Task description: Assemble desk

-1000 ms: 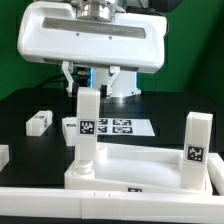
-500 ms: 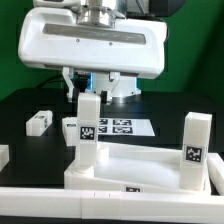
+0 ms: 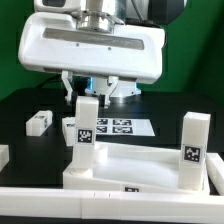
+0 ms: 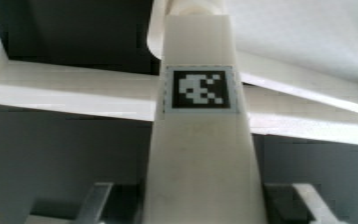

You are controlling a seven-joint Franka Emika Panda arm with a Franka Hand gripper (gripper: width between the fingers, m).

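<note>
The white desk tabletop [image 3: 150,153] lies at the front of the black table. One white tagged leg [image 3: 87,135] stands upright in its corner socket on the exterior view's left, and a second leg [image 3: 193,150] stands at the right corner. My gripper [image 3: 90,92] hangs over the top of the left leg, its fingers on either side closed on it. In the wrist view the leg [image 4: 202,120] runs up between the fingers [image 4: 96,205], and the tabletop [image 4: 69,90] lies beyond it.
A loose white leg [image 3: 39,122] lies on the table at the exterior view's left, and another white part [image 3: 3,155] shows at the left edge. The marker board [image 3: 120,128] lies behind the tabletop. A long white rail [image 3: 100,205] runs along the front.
The gripper has come down a little. The left leg now sits slightly lower and its tag has turned a little. The right leg has shifted slightly to the exterior view's left.
</note>
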